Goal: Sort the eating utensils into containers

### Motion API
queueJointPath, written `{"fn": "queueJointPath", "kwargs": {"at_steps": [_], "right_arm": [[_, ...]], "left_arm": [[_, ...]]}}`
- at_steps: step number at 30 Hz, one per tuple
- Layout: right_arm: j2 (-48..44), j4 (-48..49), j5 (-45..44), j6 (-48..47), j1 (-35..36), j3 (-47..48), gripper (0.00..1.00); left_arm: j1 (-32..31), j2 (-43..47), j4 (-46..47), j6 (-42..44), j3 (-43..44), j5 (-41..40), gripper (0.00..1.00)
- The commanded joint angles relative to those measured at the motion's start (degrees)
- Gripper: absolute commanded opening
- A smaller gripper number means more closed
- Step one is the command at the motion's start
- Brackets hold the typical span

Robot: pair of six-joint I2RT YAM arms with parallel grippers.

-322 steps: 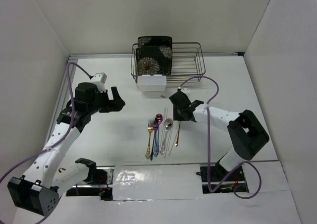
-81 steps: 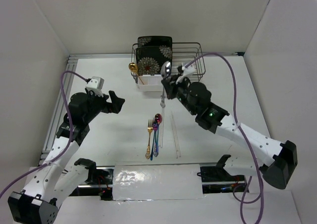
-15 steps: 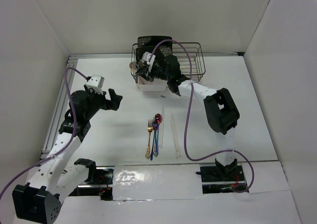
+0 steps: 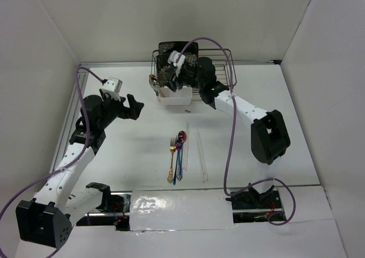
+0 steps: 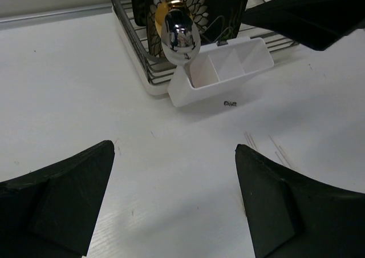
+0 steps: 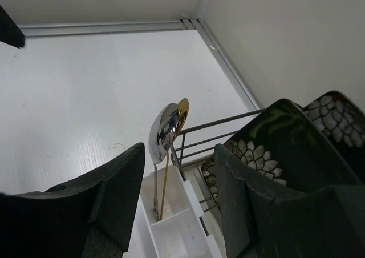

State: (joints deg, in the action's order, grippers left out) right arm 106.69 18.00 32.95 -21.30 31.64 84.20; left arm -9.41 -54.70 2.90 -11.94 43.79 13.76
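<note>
**Inspector:** Overhead view?
**Assistant:** The white caddy [image 4: 174, 100] sits mid far edge of the surface [image 4: 137, 149], against the wire rack [image 4: 219, 75]. The right tool [image 4: 171, 82] hangs over its left end. The left tool [image 4: 134, 107] is toward the left edge. A gold fork [image 4: 171, 164], purple spoon [image 4: 181, 137] and chopsticks [image 4: 201, 155] lie loose toward the near edge.
**Inspector:** Left wrist?
**Assistant:** Jaws wide apart, empty. A silver spoon [image 5: 181, 34] stands bowl-up in the caddy's end compartment.
**Inspector:** Right wrist?
**Assistant:** Jaws apart, gripping nothing. A gold spoon [image 6: 181, 112] stands upright beside the silver one.
</note>
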Motion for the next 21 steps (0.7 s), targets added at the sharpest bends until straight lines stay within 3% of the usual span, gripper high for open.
{"fn": "queueJointPath", "kwargs": {"at_steps": [1, 5, 7, 8, 12, 14, 18, 21], "right_arm": [[-7.7, -4.0, -5.0, 2.0, 0.3, -0.6, 0.59], [-14.9, -11.4, -13.6, 12.2, 0.4, -1.2, 0.63], [-17.6, -15.0, -20.9, 21.0, 0.5, -3.2, 0.64], [-21.9, -21.4, -25.2, 31.8, 0.5, -6.7, 0.71], [-27.2, -29.4, -32.6, 48.5, 1.3, -13.7, 0.67], [-31.5, -27.9, -34.1, 51.9, 3.5, -22.9, 0.66], [-33.1, -27.3, -35.8, 56.5, 10.3, -31.8, 0.6], [-31.1, -26.8, -36.5, 57.1, 11.5, -34.8, 0.49]], "left_arm": [[0.3, -1.8, 3.7, 1.1, 4.1, 0.9, 1.0], [0.3, -3.1, 2.9, -0.2, 5.1, 1.4, 1.0], [0.4, -2.8, 3.5, -1.2, 4.2, 1.5, 1.0], [0.4, -2.7, 3.8, -1.8, 3.4, 1.6, 1.0], [0.4, -1.9, 4.0, -3.0, 2.0, 1.6, 1.0], [0.6, -2.0, 3.4, -3.7, 1.6, 2.2, 1.0], [0.6, -1.9, 1.2, -6.1, 1.6, 3.9, 1.0], [0.6, -1.5, -1.0, -7.6, 1.3, 5.0, 1.0]]}}
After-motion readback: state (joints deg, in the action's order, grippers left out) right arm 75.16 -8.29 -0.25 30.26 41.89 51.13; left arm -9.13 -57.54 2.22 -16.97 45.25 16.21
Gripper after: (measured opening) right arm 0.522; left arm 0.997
